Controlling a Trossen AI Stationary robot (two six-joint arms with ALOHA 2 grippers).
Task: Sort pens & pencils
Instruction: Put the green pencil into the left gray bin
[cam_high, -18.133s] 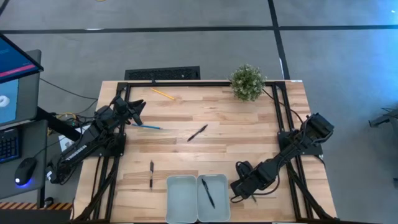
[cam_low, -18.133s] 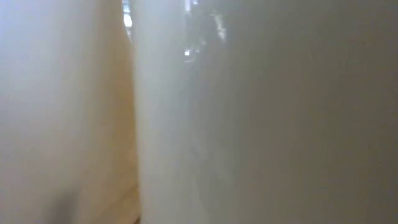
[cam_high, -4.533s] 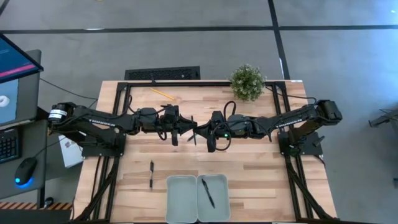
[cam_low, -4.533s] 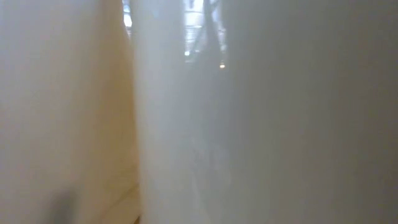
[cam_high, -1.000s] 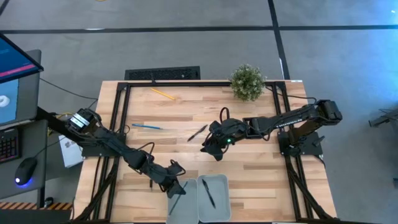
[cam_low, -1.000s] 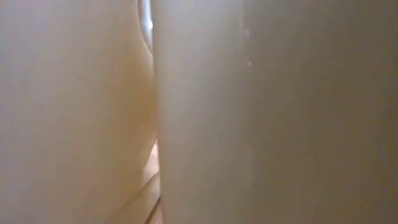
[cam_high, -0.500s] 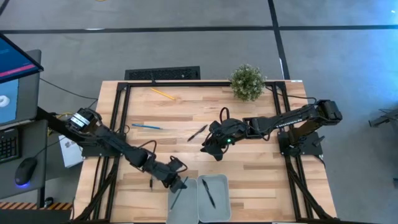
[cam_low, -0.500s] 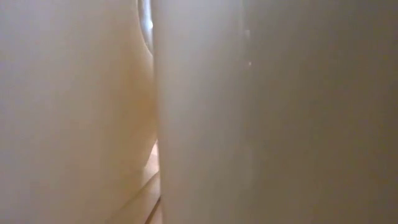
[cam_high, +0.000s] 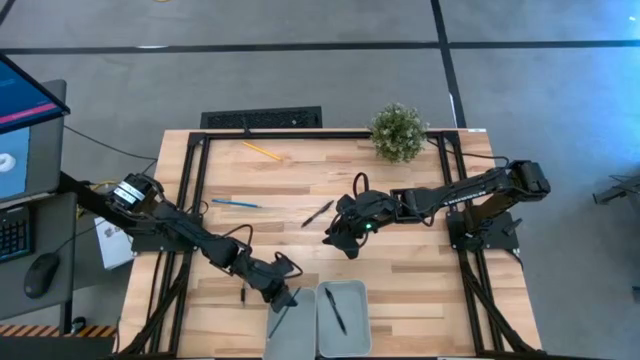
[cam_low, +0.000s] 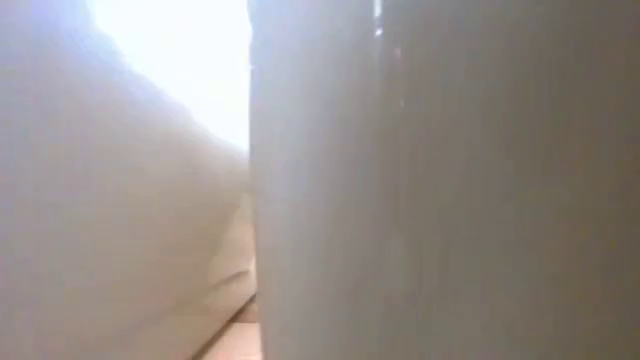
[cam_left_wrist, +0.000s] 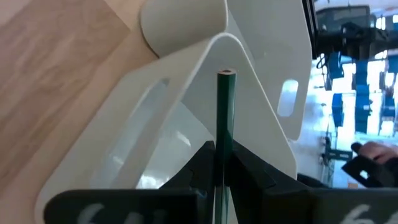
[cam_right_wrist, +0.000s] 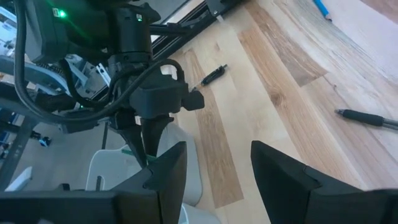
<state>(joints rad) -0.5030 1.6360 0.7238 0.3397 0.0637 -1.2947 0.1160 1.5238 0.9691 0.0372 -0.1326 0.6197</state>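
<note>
Since a second ago your left gripper (cam_high: 284, 297) has edged further over the left tray (cam_high: 276, 335), which has tipped up under it; your right arm has not moved.

The dark green pencil (cam_left_wrist: 224, 134) is pinched in the left gripper's closed fingers (cam_left_wrist: 249, 168), its tip pointing into the tilted white tray. One black pen (cam_high: 334, 311) lies in the right tray (cam_high: 350, 300). Another pen (cam_high: 317, 213) lies mid-table, just beside your right gripper (cam_high: 337, 237), whose fingers (cam_right_wrist: 283, 171) stand wide apart and hold nothing. A third pen (cam_high: 242, 294) lies near the left gripper. The blue pencil (cam_high: 237, 203) and the yellow pencil (cam_high: 262, 151) lie far back on the wooden table (cam_high: 420, 280), the potted plant (cam_high: 398, 132) at its far edge.
</note>
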